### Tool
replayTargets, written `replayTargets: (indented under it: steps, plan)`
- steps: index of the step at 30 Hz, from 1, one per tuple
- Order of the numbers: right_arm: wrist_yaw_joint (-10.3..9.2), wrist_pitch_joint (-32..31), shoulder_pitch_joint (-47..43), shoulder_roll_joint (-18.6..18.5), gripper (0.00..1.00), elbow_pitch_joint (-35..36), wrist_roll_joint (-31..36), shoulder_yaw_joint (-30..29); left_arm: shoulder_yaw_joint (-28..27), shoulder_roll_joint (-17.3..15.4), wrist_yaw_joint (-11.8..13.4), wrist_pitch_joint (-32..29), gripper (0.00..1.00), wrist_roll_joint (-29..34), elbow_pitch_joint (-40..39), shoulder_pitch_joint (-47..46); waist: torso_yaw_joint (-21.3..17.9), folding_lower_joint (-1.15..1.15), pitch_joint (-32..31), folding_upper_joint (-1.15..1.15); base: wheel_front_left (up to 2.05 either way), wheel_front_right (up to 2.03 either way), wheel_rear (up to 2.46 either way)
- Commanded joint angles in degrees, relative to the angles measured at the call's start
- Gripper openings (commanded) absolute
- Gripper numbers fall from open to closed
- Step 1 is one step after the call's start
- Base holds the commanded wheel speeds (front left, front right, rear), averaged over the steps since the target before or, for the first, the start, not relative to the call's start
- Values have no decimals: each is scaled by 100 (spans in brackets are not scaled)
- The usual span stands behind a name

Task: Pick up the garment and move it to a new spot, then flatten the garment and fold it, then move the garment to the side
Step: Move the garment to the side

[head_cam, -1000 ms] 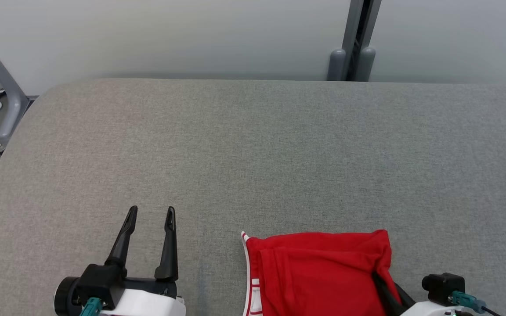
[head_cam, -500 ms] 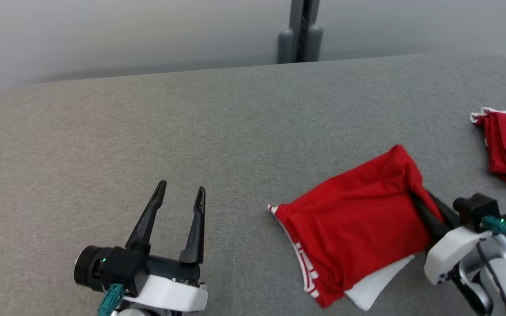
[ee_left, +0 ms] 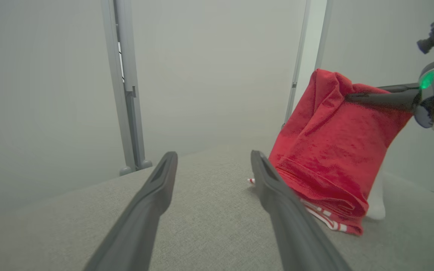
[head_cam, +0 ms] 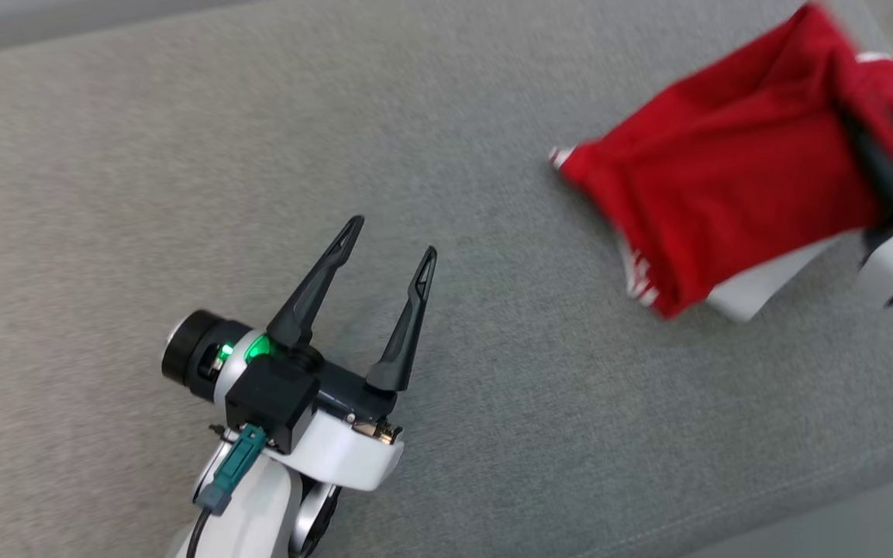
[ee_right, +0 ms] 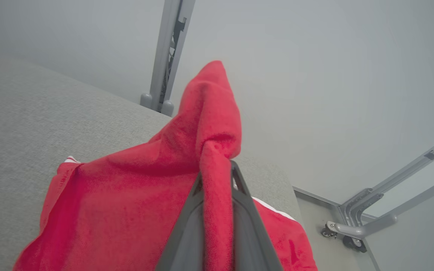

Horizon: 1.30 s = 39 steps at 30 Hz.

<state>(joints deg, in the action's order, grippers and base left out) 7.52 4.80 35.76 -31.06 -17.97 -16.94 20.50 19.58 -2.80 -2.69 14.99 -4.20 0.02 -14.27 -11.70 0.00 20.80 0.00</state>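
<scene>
Holding up the folded red garment well to the right of, and beyond, the left claw, with the right claw clamped on one bunched top fold to let the rest hang free, probably bound for the side. Hovering that left claw over the grey counter, fingers spread wide and empty, seemingly to stay clear of the cloth. Catching from the right wrist the fold squeezed between both fingers, a blur from the head; showing from the left wrist the striped hem hanging low, touching the counter or not impossible to tell.
</scene>
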Motion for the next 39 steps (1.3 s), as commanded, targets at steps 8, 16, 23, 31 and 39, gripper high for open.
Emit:
replayTargets:
  steps: [8, 16, 23, 31, 39]
  plan:
    - [-5, -116, 956, -386, 0, -502, -304, -780, 113, -165, -220, 24, 100, 240, 42, -544, -658, 0, 1116, 0, 0, 0, 0]
    - [-6, 29, 1529, -494, 0, -1811, -257, -1026, 94, -345, -271, 22, 100, 311, 91, -731, -536, 0, 1520, 0, 0, 0, 0]
    - [-5, 317, 1908, -452, 0, -2756, -27, -984, 8, -434, -218, 3, 100, 303, 104, -755, -329, 0, 1726, 0, 0, 0, 0]
    - [-5, 695, 2367, -369, 100, -3831, 396, -1149, -13, -452, -160, -9, 100, 251, 111, -736, -133, 0, 1839, 0, 0, 0, 0]
    - [-5, 969, 2629, -114, 100, -4210, 698, -1117, 94, -304, -146, 3, 100, 168, 95, -693, -121, 0, 1531, 0, 0, 0, 0]
